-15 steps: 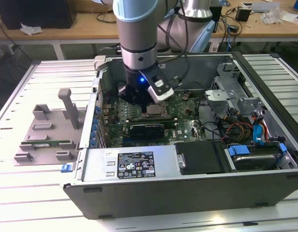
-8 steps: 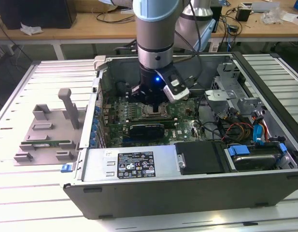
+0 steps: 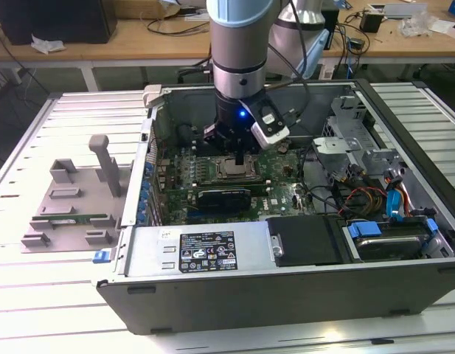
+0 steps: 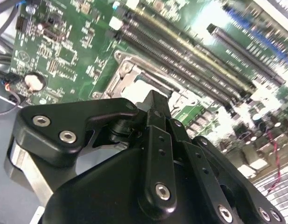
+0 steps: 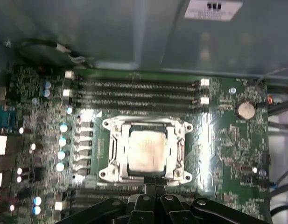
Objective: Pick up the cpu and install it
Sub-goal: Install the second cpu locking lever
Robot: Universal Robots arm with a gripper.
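The cpu, a square chip with a silver-grey top, lies flat inside the metal socket frame on the green motherboard. In the exterior view the cpu sits at the middle of the open computer case, directly under the arm. My gripper hovers at the socket's edge with its black fingers pressed together and nothing between them. Seen in the second wrist view, the gripper points its joined fingertips at the socket frame. In the exterior view the gripper hangs just above the chip.
A grey fixture on the exterior view's left holds a green memory stick. Case walls surround the board. The power supply lies at the front, a drive cage and cables on the exterior view's right. Memory slots flank the socket.
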